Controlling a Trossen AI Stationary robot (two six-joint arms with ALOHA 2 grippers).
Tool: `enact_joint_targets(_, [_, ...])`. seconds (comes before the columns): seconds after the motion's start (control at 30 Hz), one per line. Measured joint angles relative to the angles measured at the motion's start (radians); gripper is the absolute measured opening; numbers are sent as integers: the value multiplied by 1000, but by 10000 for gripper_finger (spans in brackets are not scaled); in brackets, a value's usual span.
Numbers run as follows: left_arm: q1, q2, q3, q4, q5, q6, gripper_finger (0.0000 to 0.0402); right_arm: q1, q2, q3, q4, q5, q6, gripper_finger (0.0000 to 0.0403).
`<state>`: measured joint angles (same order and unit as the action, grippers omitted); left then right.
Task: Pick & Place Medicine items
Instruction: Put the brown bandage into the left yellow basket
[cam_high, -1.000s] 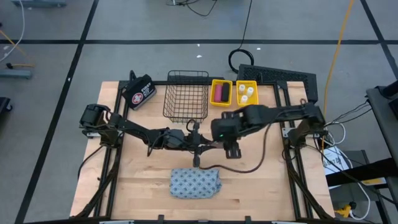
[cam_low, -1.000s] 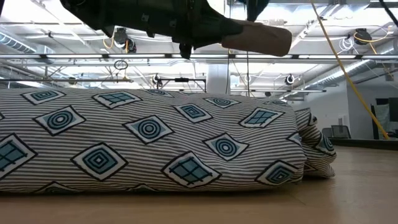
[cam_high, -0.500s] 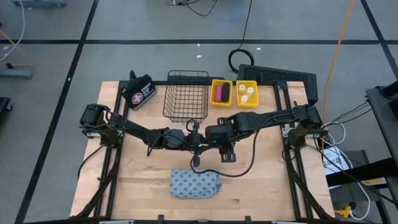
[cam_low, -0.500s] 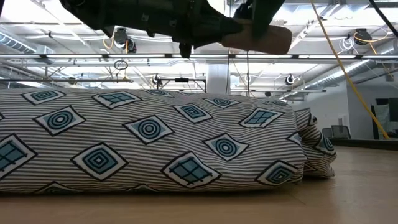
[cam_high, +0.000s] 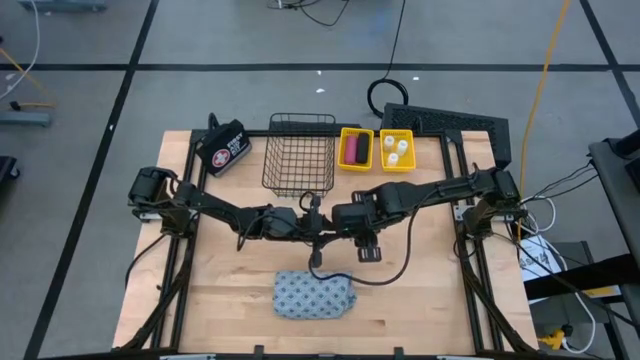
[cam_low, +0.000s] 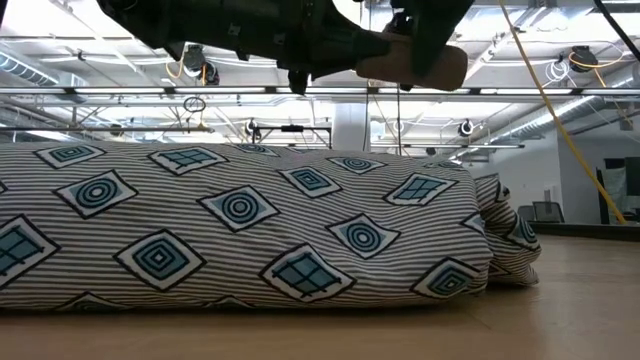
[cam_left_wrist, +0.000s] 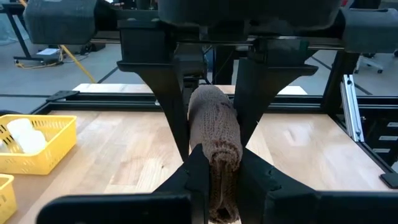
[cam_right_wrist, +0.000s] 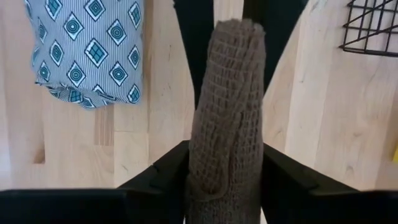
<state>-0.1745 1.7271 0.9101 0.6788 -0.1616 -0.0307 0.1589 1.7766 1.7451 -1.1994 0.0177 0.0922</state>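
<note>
The brown knitted bar-shaped roll (cam_left_wrist: 214, 134) is suspended above the middle of the light wooden table (cam_high: 230, 285), clear of the surface. The left gripper (cam_left_wrist: 216, 168) is closed on 1 end of the roll, with 1 finger (cam_left_wrist: 193, 174) pressed against each side. The right gripper (cam_right_wrist: 222, 165) meets it from the opposite side, its 2 fingers (cam_right_wrist: 168, 168) bracketing the other end of the same roll; contact with the fabric cannot be confirmed. The blue-grey patterned soft pouch (cam_high: 314, 295) lies on the table just in front of both grippers. At the rear edge stand a black wire basket (cam_high: 300, 155), a yellow bin (cam_high: 355, 149) holding a pink roll (cam_high: 353, 148), and a second yellow bin (cam_high: 396, 150) holding 3 white bottles (cam_high: 397, 150). A black bag with a red-and-white emblem (cam_high: 224, 149) lies beside the basket.
</note>
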Motion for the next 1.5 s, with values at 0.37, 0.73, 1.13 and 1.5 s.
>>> enact_joint_targets(0.37, [3, 0, 1, -17, 4, -13, 45, 0, -36, -1, 58, -45, 0, 156])
enact_joint_targets(0.73, [4, 0, 1, -19, 4, -23, 47, 0, -35, 0, 55, -47, 0, 114])
enact_joint_targets(1.13, [-7, -82, -3, -111, 10, 2, 93, -1, -45, -20, 68, -92, 8, 38])
enact_joint_targets(1.5, [-12, -414, -1, -453, -88, -8, 107, -31, -91, -51, 64, -98, 75, 42])
